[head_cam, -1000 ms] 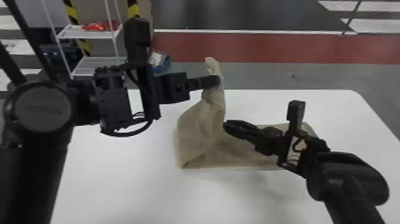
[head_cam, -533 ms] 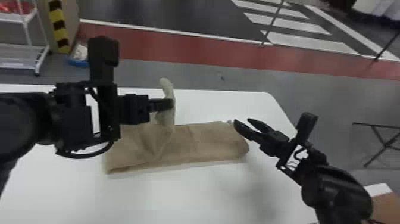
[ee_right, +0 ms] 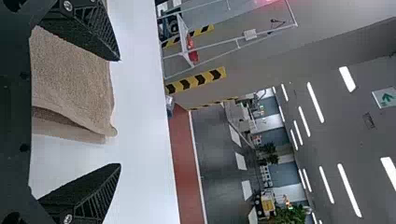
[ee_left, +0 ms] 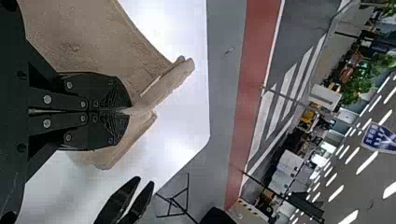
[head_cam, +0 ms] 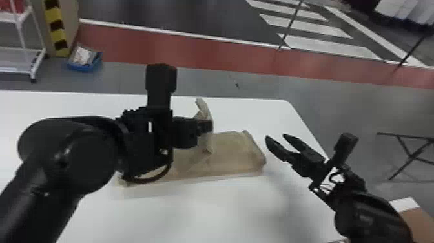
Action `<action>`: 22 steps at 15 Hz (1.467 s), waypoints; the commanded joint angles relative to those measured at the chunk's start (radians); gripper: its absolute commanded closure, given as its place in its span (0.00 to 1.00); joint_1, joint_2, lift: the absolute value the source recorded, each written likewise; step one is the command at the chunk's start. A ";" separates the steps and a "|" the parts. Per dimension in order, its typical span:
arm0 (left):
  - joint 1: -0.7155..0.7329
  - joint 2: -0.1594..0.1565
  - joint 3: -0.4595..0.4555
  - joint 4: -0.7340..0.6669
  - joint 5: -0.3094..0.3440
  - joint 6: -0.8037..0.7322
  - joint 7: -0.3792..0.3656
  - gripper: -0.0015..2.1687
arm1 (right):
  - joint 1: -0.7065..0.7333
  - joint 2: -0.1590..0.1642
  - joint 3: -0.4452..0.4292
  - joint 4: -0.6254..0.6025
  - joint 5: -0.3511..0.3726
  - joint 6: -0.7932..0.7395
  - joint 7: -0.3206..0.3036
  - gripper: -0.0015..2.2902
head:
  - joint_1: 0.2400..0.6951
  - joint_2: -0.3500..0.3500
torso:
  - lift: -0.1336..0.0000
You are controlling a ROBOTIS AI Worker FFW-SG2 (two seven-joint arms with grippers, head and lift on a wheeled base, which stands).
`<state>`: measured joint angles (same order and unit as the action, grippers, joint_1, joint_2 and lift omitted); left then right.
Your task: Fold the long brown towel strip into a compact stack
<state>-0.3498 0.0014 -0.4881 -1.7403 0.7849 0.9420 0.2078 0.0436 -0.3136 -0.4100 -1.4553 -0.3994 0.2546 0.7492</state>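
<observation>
In the head view my left gripper is shut on a raised part of the brown towel, whose tip sticks up past the fingers. The towel's right part lies flat on the white table; my left arm hides some of its left part. In the left wrist view the left gripper pinches the towel between closed fingertips. My right gripper stands open off the towel's right end. Seen from the right wrist, the towel's folded end shows beyond the spread fingers of the right gripper.
Behind the table a blue bin sits on the floor beside a white rack. A black folding stand is at the right. The table's right edge runs beneath the right gripper's arm.
The head view has swung toward the right. My left gripper has carried the held towel part rightward along the strip, and my right gripper has drawn away from it to the right, its fingers now spread.
</observation>
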 commanded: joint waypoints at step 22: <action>-0.018 -0.004 -0.210 0.188 -0.027 -0.265 0.004 0.77 | 0.056 -0.025 -0.075 -0.007 -0.085 0.006 0.039 0.03 | 1.00 0.00 | 0.06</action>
<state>-0.3668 0.0015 -0.6933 -1.5385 0.7589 0.6629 0.2100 0.1019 -0.3389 -0.4888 -1.4620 -0.4852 0.2601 0.7890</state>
